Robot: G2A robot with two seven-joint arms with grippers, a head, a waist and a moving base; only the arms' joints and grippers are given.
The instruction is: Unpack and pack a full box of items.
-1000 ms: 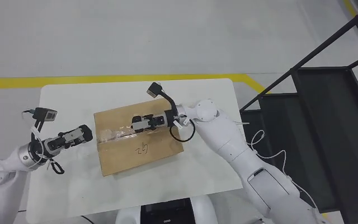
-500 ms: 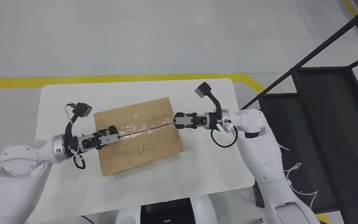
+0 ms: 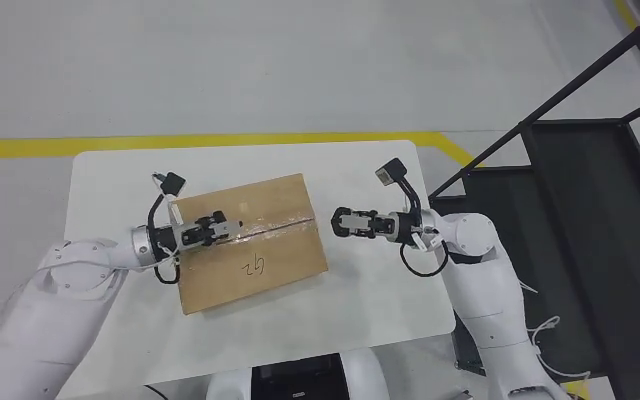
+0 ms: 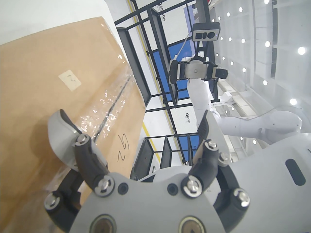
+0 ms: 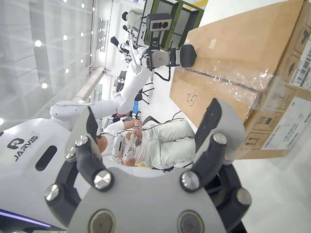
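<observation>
left claw spread over box tape, right claw spread beside it; unbraced, box may slide under pull

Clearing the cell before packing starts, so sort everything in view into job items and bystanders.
Job: cardboard box, clear tape over its seam, left gripper above it, right gripper off its end.
Lying about: black metal rack, yellow floor line.

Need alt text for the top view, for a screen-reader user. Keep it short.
A closed cardboard box, its centre seam taped, lies on a white table. The left gripper, open, is over the seam near one end of the box; the right gripper, open and empty, hangs just off the opposite end, pointing at it.
</observation>
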